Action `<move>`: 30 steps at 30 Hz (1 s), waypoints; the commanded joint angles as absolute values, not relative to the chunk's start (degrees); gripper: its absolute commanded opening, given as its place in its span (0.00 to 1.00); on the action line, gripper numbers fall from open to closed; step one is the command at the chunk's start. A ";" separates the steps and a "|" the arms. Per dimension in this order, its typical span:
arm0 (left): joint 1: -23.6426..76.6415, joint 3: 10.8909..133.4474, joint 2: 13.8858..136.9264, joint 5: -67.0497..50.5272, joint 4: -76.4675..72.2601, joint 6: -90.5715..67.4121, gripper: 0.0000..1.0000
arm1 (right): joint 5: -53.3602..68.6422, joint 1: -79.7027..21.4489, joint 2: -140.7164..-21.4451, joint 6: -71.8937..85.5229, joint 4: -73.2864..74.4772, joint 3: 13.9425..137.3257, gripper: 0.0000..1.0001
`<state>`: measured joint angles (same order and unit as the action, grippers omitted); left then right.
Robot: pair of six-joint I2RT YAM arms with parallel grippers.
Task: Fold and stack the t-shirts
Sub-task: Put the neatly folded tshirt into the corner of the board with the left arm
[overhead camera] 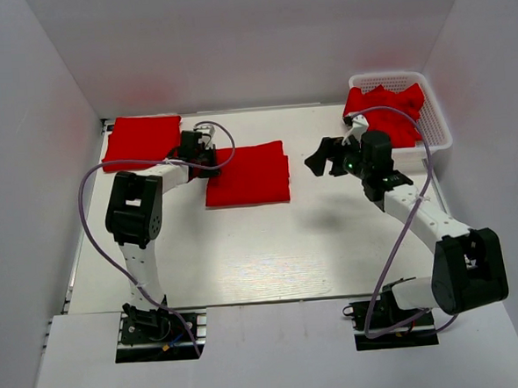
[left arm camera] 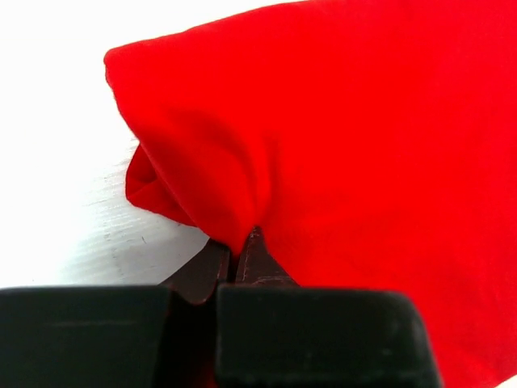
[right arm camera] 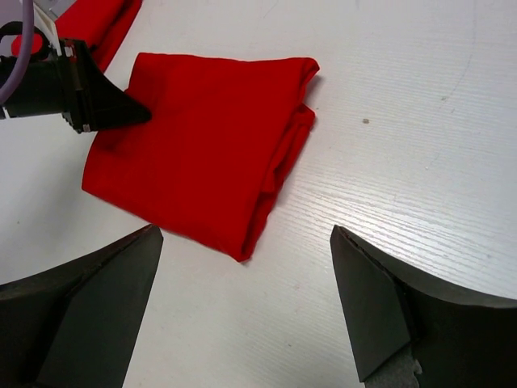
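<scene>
A folded red t-shirt [overhead camera: 249,173] lies mid-table; it also shows in the right wrist view [right arm camera: 202,145] and fills the left wrist view [left arm camera: 347,137]. My left gripper [overhead camera: 206,160] is shut on its left edge, pinching a fold of cloth between the fingertips [left arm camera: 257,242]. Another folded red t-shirt [overhead camera: 141,141] lies at the far left. More red t-shirts [overhead camera: 386,111] sit crumpled in the basket. My right gripper [overhead camera: 325,158] is open and empty, hovering right of the middle shirt, its fingers [right arm camera: 89,307] wide apart.
A white lattice basket [overhead camera: 437,121] stands at the far right corner. White walls enclose the table on three sides. A purple cable [overhead camera: 91,178] loops from the left arm, another along the right arm.
</scene>
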<state>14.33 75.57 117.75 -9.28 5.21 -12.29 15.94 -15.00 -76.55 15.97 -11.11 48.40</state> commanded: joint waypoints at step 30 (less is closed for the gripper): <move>8.61 116.23 117.31 -7.47 25.74 22.14 0.00 | 6.94 -14.77 -75.05 14.15 -16.96 50.45 0.90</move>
